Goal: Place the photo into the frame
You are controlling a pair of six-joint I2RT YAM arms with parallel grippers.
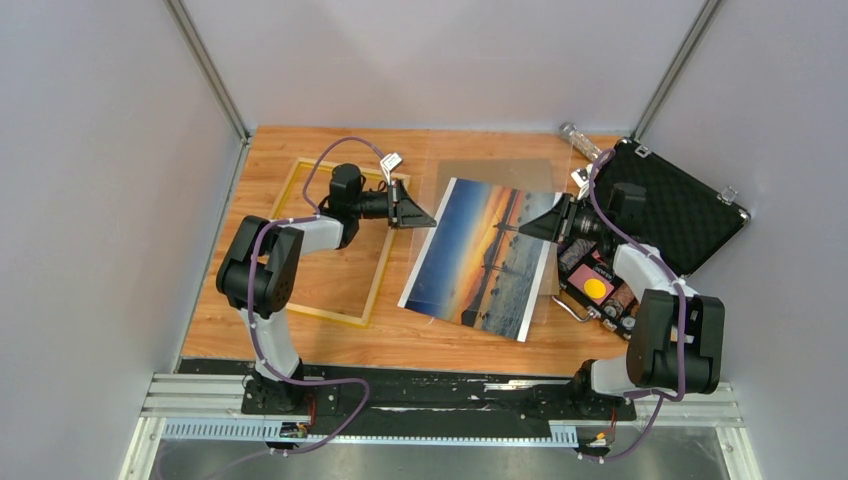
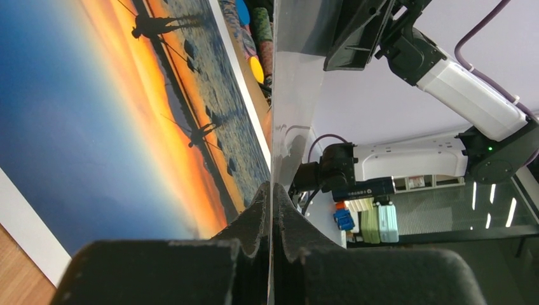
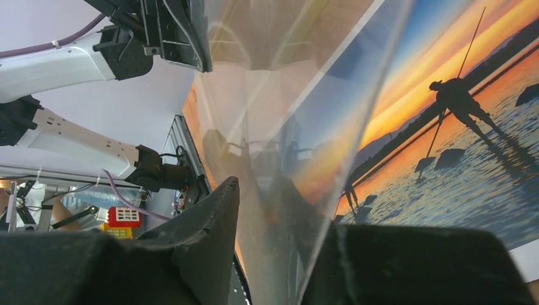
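Left gripper (image 1: 430, 219) clamped on clear pane (image 1: 495, 170), right gripper (image 1: 529, 227) apart astride it; photo (image 1: 480, 255) lengthwise near-to-far.

Bright, even light is filling the top view, and the arms are casting only faint, soft shadows on the surface (image 1: 420, 345). In the right wrist view the clear pane (image 3: 273, 114) is throwing milky reflections from 12 o'clock to centre, veiling part of the photo (image 3: 457, 159). The left hand (image 2: 272, 197) and right hand (image 3: 281, 204) are blurring at 6 o'clock, out of focus.
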